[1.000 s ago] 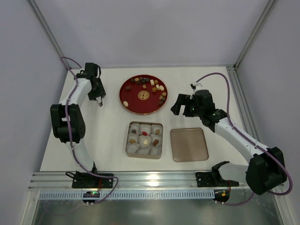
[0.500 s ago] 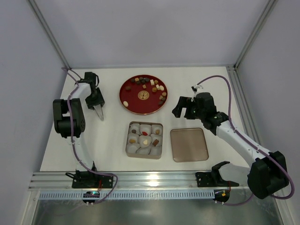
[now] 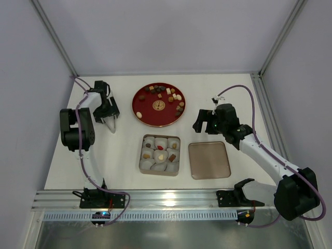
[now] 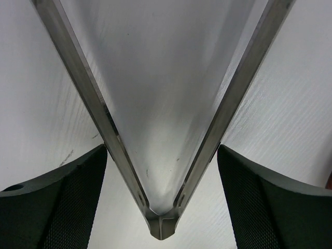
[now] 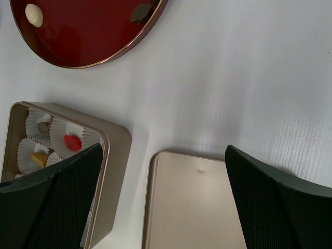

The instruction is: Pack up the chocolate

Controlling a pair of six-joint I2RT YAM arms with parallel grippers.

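Left wrist view first: the left gripper (image 4: 162, 153) has its fingers (image 4: 67, 202) spread wide. Between them sit a pair of metal tweezers (image 4: 91, 104), hinge toward the camera and both legs sprung apart. The tips run out of the picture, so I cannot tell from here whether they carry anything; no candy shows between the legs. The tool makes sense, since each piece is far smaller than the bare fingers could pinch.

From the top camera, that gripper is down at the bare white table (image 3: 119, 155), letting go of the tweezers, left of the red plate (image 3: 144, 110) and clear of its rim. Most of the chocolate (image 3: 169, 94) lies scattered on the far half of that plate (round and square bits, dark to cream). A few pieces already sit in the white paper cups (image 3: 165, 142) inside the open tin (image 3: 140, 155), which is just in front of the plate.

The right gripper (image 5: 164, 150) is also fully spread and empty. It hovers between the plate and the tin's lid (image 3: 209, 161), which lies flat to the right of the tin. The lid was probably set there to keep the cups reachable until filling ends.

Packing looks partly done, and the likely next move is to leave the tweezers on the table and take the lid with the right gripper.
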